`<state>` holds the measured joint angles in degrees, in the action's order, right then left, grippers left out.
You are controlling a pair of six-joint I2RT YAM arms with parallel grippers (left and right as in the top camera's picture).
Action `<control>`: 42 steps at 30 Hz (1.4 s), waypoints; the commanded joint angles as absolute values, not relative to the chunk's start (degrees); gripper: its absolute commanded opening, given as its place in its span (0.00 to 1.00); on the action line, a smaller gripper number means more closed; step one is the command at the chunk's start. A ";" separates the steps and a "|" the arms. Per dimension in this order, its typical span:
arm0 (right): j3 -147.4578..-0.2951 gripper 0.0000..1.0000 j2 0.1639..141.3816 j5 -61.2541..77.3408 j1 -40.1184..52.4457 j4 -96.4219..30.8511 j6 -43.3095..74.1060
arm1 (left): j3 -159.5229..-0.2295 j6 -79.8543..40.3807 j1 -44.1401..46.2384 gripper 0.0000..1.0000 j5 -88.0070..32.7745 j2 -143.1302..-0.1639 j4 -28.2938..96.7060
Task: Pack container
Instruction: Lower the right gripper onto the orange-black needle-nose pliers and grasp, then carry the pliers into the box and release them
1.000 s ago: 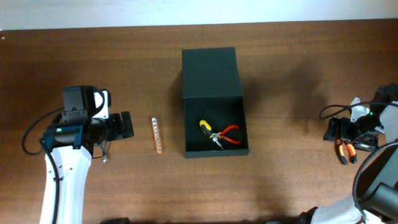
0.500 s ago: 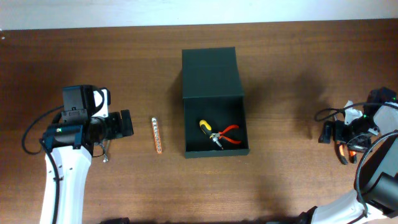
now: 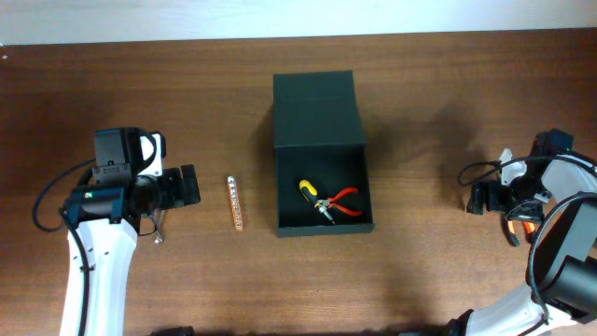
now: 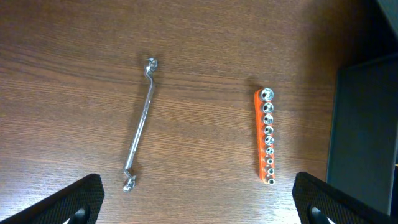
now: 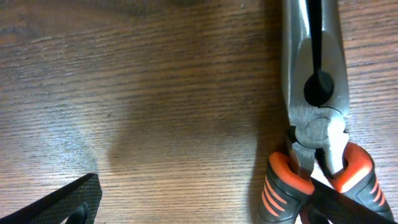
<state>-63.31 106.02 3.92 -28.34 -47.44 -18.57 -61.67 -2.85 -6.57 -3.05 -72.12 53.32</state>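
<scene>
right gripper [image 3: 478, 198] has slid closer to the dark green matte cardboard box [image 3: 314, 110], fingers wide, empty. Orange-handled steel pliers [image 5: 317, 106] right of box not yet grabbed. left gripper [image 4: 199, 202] wide, empty.

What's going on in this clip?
Two robot arms are packing tools into a green box, which lies open with red pliers and a yellow-handled tool inside. The left fingers hang open above a wrench and a socket rail. The right fingers are open, low beside orange-handled pliers. Neither holds anything.
</scene>
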 commanded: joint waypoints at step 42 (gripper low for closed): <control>-120.40 0.04 105.56 8.38 6.00 -86.00 -28.49 | -62.30 -2.79 -7.22 0.99 -3.60 -71.88 53.15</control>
